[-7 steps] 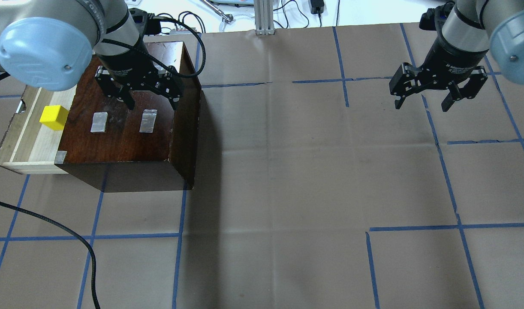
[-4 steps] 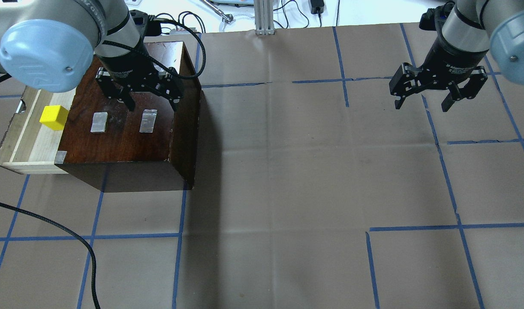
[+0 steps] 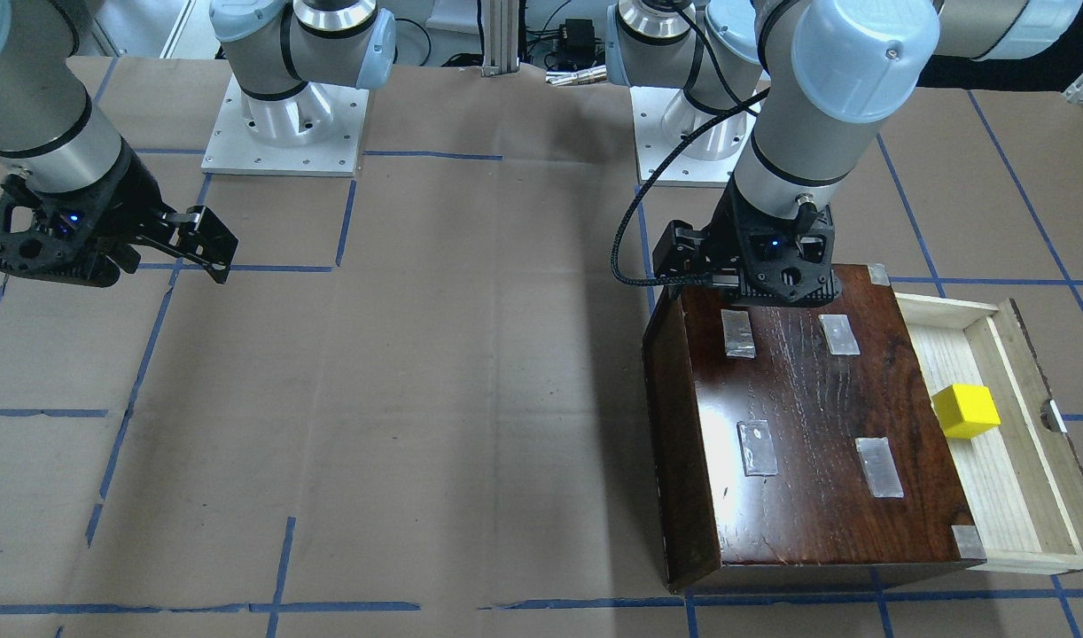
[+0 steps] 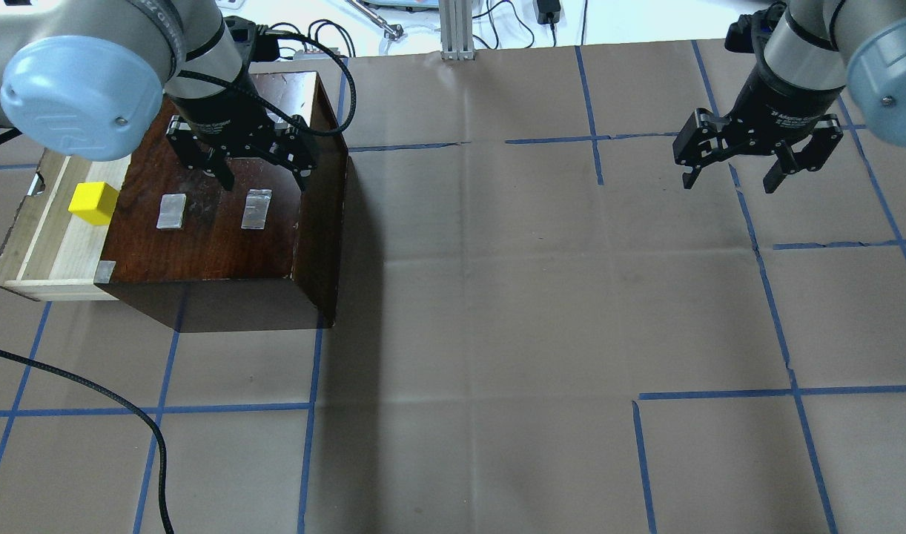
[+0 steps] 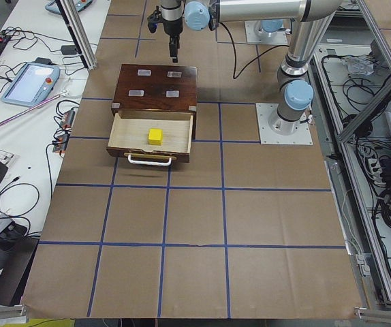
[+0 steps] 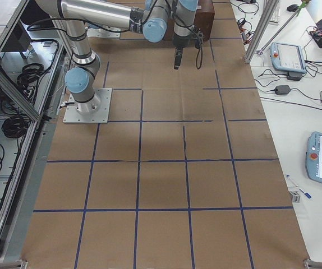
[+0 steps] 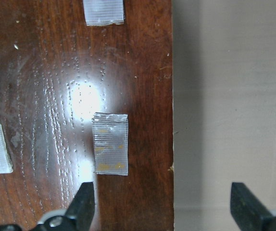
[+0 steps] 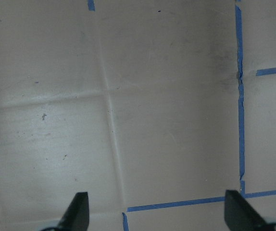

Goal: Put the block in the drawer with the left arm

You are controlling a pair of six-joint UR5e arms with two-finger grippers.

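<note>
The yellow block [image 4: 93, 203] lies inside the open drawer [image 4: 58, 252], which is pulled out to the left of the dark wooden box [image 4: 216, 241]. The block also shows in the front view [image 3: 966, 410] and the left side view [image 5: 155, 136]. My left gripper [image 4: 262, 180] hovers open and empty above the far right part of the box top, well right of the block. In the left wrist view [image 7: 163, 204] its fingertips straddle the box's edge. My right gripper [image 4: 730, 182] is open and empty above bare paper at the far right, as the right wrist view [image 8: 155, 211] shows.
Several grey tape patches [image 4: 172, 211] sit on the box top. A loose black cable [image 4: 90, 386] crosses the table's near left. An aluminium post [image 4: 457, 30] and wires stand at the far edge. Blue tape lines grid the brown paper.
My left gripper has stayed in place above the box top, still open. The block stays in the drawer. The right arm has not moved.
</note>
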